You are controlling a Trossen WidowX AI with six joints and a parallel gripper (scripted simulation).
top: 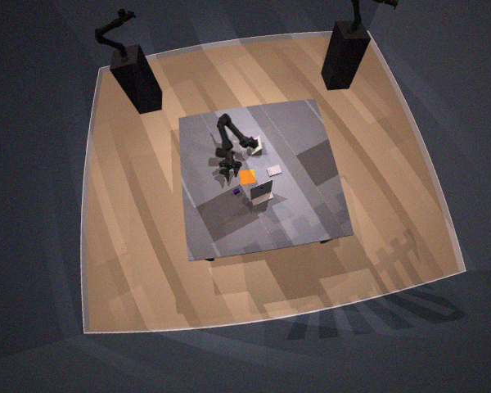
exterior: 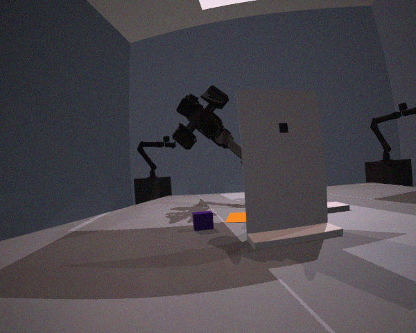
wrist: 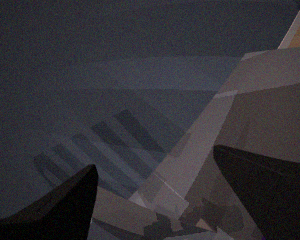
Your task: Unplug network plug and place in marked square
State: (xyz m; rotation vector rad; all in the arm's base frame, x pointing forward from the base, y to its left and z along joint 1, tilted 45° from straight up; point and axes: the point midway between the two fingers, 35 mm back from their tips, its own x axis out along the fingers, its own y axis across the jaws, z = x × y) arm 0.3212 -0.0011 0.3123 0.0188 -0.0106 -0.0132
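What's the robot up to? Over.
Hand open, off the panel. Plug not distinguishable. Purple block beside the orange square.

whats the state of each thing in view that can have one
gripper: open, nothing between the fingers, above the table
panel: upright
purple block: resting on the table
orange square: no plug on it
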